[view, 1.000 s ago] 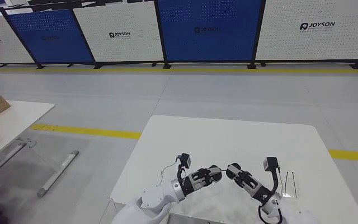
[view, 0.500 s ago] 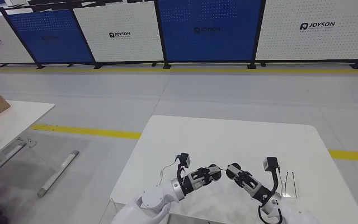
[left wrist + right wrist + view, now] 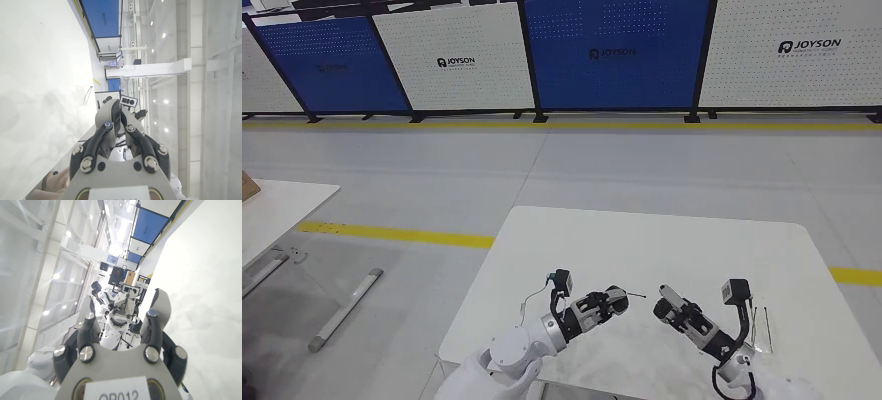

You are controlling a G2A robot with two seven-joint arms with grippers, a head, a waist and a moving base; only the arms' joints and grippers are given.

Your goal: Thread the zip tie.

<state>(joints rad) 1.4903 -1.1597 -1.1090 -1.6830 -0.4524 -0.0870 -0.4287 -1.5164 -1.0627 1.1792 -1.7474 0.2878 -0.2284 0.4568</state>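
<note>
Over the near edge of the table (image 3: 642,240), the left tool (image 3: 620,297) is clamped on the zip tie (image 3: 637,296), whose tail points at the right tool (image 3: 662,302), jaws apart and empty; likely light, springy and slick, grip it just behind the tip.

Bright overhead lamps (image 3: 68,233), glare on table (image 3: 37,66)

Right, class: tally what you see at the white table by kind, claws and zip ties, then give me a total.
Claws: 2 (left claw shut on a tie, right claw open)
Zip ties: 3 (held zip tie sticking out of the left claw, 2 loose zip ties lying on the table)
Total: 5
</note>
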